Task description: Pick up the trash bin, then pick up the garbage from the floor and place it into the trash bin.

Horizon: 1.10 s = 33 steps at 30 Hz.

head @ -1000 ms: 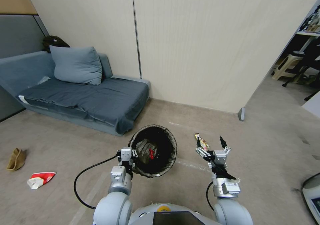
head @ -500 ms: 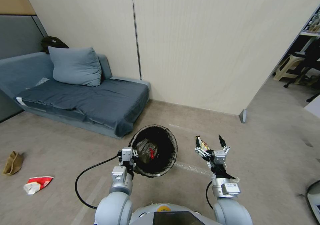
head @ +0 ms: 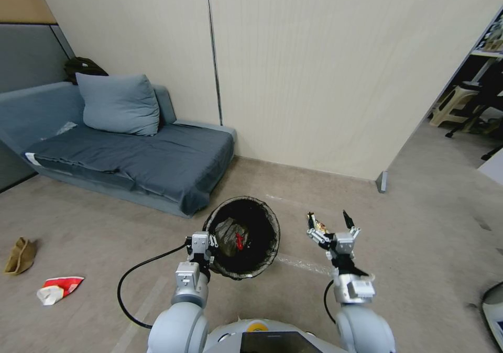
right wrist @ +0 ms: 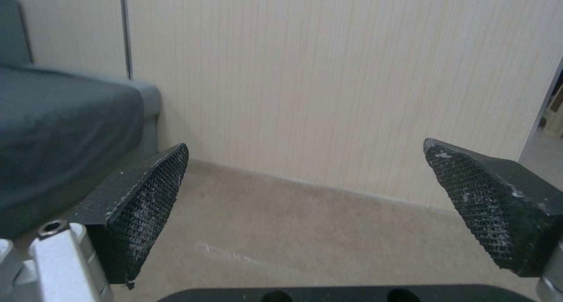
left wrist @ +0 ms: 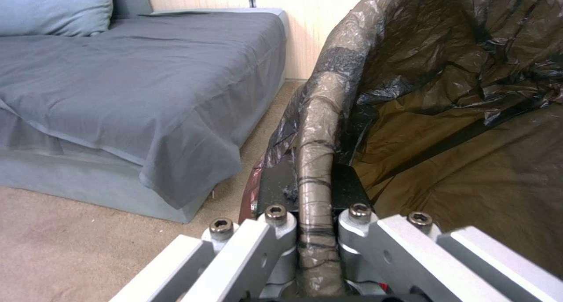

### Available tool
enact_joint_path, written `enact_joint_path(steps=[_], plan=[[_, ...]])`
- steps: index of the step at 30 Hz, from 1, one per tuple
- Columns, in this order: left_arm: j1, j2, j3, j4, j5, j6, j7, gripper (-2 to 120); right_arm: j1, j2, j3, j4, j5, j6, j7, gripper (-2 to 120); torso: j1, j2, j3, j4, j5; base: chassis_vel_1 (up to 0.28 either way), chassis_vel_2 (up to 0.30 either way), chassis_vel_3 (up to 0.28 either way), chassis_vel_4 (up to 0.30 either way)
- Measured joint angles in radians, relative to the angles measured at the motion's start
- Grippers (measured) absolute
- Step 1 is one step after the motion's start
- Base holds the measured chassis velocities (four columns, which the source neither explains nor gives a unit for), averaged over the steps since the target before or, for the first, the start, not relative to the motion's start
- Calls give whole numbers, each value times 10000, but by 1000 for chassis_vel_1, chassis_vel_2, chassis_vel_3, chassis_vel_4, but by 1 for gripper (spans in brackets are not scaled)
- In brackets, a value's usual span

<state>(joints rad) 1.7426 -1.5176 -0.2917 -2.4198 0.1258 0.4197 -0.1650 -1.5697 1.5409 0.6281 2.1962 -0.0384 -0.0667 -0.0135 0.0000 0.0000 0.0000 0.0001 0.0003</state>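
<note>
The left gripper (head: pixel 209 242) is clamped on the near-left rim of the trash bin (head: pixel 267 222), holding it up in front of the robot with its mouth tipped toward the camera. In the left wrist view the fingers (left wrist: pixel 276 192) sit on either side of the rolled black bag liner (left wrist: pixel 316 130) at the rim, pinching it between them. Inside the bin lie a red wrapper piece (head: pixel 239 241) and a crumpled greyish piece (head: pixel 226 233).

The right gripper (head: pixel 330 223) is raised to the right of the bin, apart from it, with its jaws spread wide and nothing between them; the right wrist view shows the two black textured pads (right wrist: pixel 147 196) well apart against the pale wall panel (right wrist: pixel 328 73). Just beside its left fingertip in the head view, a yellow snack wrapper (head: pixel 318 223) lies on the floor (head: pixel 419 238) beyond.

Far to the left on the floor lie a red-and-white wrapper (head: pixel 56 288) and, a little farther, a brown paper piece (head: pixel 20 255). A grey sofa (head: pixel 131 159) with a cushion (head: pixel 118 103) stands along the left wall, near the bin's far-left side.
</note>
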Motion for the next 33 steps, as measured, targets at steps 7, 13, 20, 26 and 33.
enact_joint_path(steps=[7,13,20,26,33], plan=[[15,-4,-110,0,-6,-37,-18,1,928,-746,-31,-1254,463,-1118,-37,100,0,0,1,0,-1,0,0,0,0],[-71,-1,-31,114,32,-80,-27,1,1476,-1059,-69,-2192,487,-1587,-110,100,0,0,0,-1,-4,0,0,0,0],[-144,-10,41,219,79,-115,-32,1,1895,-1343,-144,-3197,590,-1637,-753,100,0,0,1,-1,-1,0,0,0,0],[-131,-30,45,245,143,-131,-34,1,2404,-1620,-188,-4316,450,-1403,-1564,100,-1,0,1,0,-3,0,0,0,0],[-92,-37,17,243,187,-174,-34,1,3089,-1837,-238,-5637,214,-1119,-1830,100,0,0,0,0,-1,0,0,0,0]])
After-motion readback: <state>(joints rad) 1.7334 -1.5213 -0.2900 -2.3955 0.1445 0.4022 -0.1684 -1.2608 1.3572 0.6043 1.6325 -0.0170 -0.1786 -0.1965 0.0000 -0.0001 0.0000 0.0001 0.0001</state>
